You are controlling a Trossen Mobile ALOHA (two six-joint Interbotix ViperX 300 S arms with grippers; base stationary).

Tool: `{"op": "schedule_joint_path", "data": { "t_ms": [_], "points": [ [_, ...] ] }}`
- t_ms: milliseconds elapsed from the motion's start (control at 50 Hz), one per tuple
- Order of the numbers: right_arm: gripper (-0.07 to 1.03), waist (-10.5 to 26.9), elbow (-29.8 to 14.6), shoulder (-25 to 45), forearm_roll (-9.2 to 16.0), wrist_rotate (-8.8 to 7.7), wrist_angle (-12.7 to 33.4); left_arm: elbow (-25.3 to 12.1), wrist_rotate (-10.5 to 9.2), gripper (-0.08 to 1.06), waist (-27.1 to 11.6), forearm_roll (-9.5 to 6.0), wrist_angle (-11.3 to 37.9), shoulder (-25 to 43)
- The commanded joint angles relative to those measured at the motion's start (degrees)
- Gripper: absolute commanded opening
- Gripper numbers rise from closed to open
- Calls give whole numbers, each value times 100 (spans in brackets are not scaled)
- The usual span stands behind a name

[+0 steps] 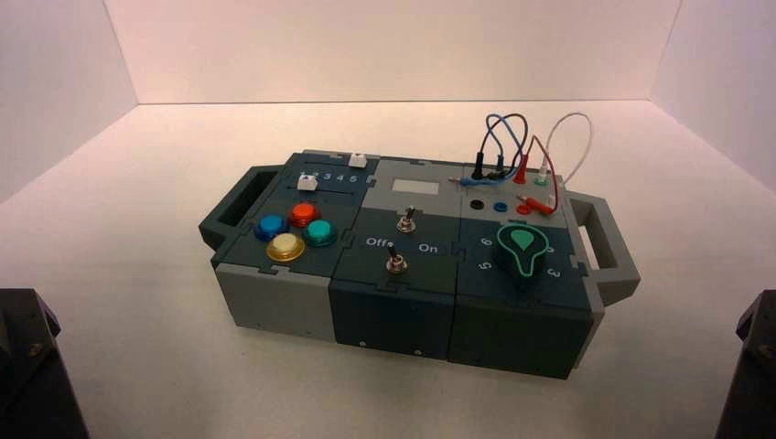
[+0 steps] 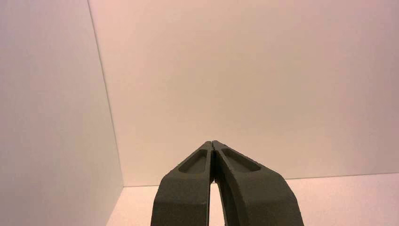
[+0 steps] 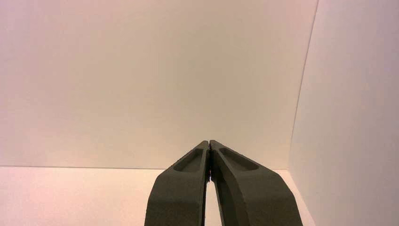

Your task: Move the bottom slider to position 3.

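1. My left gripper (image 2: pixel 212 144) was closed, fingertips pressed together, holding nothing, aimed at a bare white wall.
2. My right gripper (image 3: pixel 208 143) was closed the same way and empty, also facing a white wall.
3. Both arms sat parked at the near corners in the high view, left arm (image 1: pixel 32 366) and right arm (image 1: pixel 752 366), well apart from the box (image 1: pixel 403 302).
4. The box stood on the white table (image 1: pixel 137 366), turned a little, with a handle on each end.
5. The bottom slider (image 1: pixel 307 182) was a small white cube on the box's far left panel, just beyond the coloured buttons.
6. It sat at the left end of its slot, near the start of the printed number row.
7. Position 3 (image 1: pixel 328 177) was the tiny white digit in that row, just to the slider's right; the slider was not at it.
8. The second white slider (image 1: pixel 358 160) sat in the farther slot, toward its right end.
9. Blue, red, green and yellow buttons (image 1: pixel 294 230) clustered on the box's near left.
10. Two silver toggle switches (image 1: pixel 401 242) stood in the box's middle, between the Off and On lettering.
11. A green-outlined knob (image 1: pixel 522 253) sat on the box's right, with wires (image 1: pixel 526 151) looping beyond it.
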Motion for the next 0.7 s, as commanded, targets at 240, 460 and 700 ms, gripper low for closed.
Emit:
{"op": "schedule_joint_path", "data": {
  "t_ms": [240,460,700],
  "points": [
    [-2,0,-105,18,-9,0,-18,-70,53,-3,-9,9,-18,35],
    [-2,62,-167,44,0,9,281,-88,123,-3,-9,9,193,79],
    [-2,677,-483,378,35,26,1336,-439,132,-3,-352,9,1310,800]
  ]
}}
